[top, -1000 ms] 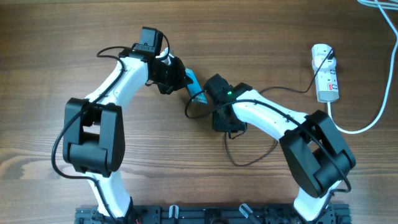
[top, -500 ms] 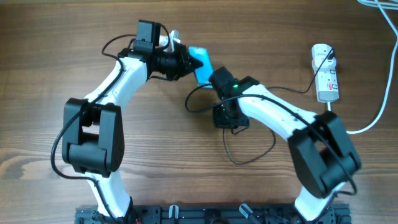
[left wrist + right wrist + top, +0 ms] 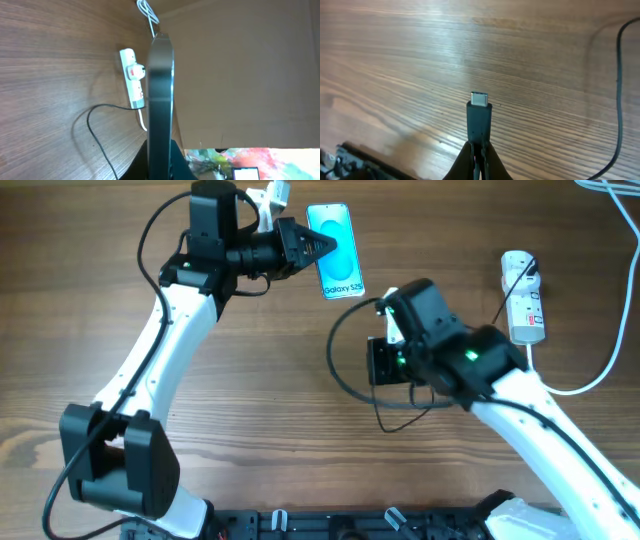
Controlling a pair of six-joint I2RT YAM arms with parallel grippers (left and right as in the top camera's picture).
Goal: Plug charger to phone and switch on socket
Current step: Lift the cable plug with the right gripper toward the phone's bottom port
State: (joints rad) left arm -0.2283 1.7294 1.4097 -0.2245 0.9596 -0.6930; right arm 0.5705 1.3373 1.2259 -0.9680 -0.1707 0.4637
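Currently the left end effector is clamping the phone at upper centre, the right end effector is pinching the charger tip, unplugged, and the socket is awaiting switching.

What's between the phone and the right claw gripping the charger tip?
In the overhead view, only bare table wood, crossed by a loop of the right arm's own black cable, separates the phone from the right claw.

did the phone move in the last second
Yes. In the overhead view the phone, held by the left gripper, moved up the frame against the power strip: from level with its lower end to its upper end.
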